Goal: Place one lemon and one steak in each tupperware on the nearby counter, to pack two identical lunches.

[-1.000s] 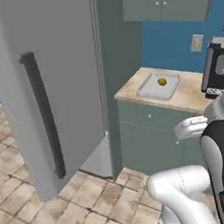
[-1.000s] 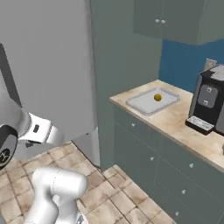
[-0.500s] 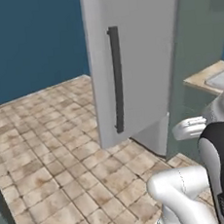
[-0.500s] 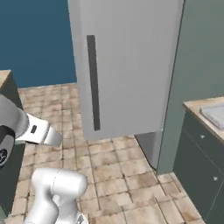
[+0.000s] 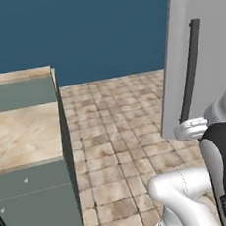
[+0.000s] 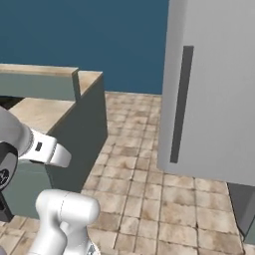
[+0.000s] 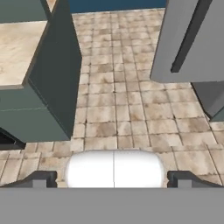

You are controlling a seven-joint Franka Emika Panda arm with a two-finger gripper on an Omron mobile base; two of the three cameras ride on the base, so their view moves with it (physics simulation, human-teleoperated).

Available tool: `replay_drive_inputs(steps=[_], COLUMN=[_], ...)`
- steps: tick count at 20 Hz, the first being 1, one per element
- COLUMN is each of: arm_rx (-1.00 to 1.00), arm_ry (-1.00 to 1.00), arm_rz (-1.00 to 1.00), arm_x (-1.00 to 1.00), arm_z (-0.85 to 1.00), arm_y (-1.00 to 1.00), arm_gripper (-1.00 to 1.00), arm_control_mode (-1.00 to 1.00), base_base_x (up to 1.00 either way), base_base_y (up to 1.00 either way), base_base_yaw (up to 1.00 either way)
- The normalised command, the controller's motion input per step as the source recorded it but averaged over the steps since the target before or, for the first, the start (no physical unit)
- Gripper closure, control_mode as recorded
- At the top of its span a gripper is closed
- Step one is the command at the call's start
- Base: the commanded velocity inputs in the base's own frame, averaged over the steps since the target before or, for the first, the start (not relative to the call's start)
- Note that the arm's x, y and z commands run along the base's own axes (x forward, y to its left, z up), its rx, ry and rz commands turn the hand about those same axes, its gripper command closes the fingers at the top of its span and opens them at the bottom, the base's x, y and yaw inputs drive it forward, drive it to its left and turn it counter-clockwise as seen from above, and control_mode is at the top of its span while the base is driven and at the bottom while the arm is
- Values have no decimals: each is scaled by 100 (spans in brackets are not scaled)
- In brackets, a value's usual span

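Hand view: the gripper (image 7: 113, 178) stands spread to its widest, its two dark fingertips (image 7: 40, 178) far apart at the bottom of the frame and nothing held between them. It points down over a tan tiled floor (image 7: 127, 109) with nothing in reach of the tips.

Off to one side of the gripper stands a block of grey-green cabinets topped by the counter (image 7: 15, 52), a beige marbled worktop whose visible stretch is bare. On the other side rises a tall grey refrigerator (image 7: 183, 39) with a long dark vertical handle (image 7: 188, 37).

Left base view: the same counter (image 5: 21, 134) sits at the left, stepped in two levels, with small knobs on the cabinet front (image 5: 35, 204) below it. The refrigerator (image 5: 205, 51) fills the right edge, its handle (image 5: 189, 70) just above the white arm. A deep blue wall (image 5: 77, 34) runs behind the floor.

Right base view: the counter (image 6: 42, 112) lies left, the refrigerator (image 6: 214, 89) right, well apart across open tiles (image 6: 134, 164). Lemons, steaks and tupperware cannot be made out on the stretch of counter seen here.
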Motion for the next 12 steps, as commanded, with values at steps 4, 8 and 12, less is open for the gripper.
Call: replay_drive_inputs(steps=[4, 8, 12], arm_rx=[0, 0, 0], arm_ry=[0, 0, 0], arm_rz=[0, 0, 0], arm_x=[0, 0, 0], arm_z=[0, 0, 0], arm_y=[0, 0, 0], arm_gripper=[-100, -100, -100], arm_control_mode=[100, 100, 100], base_base_x=[14, 21, 83], base_base_y=[-1, -1, 15], base_base_yaw=[5, -17, -14])
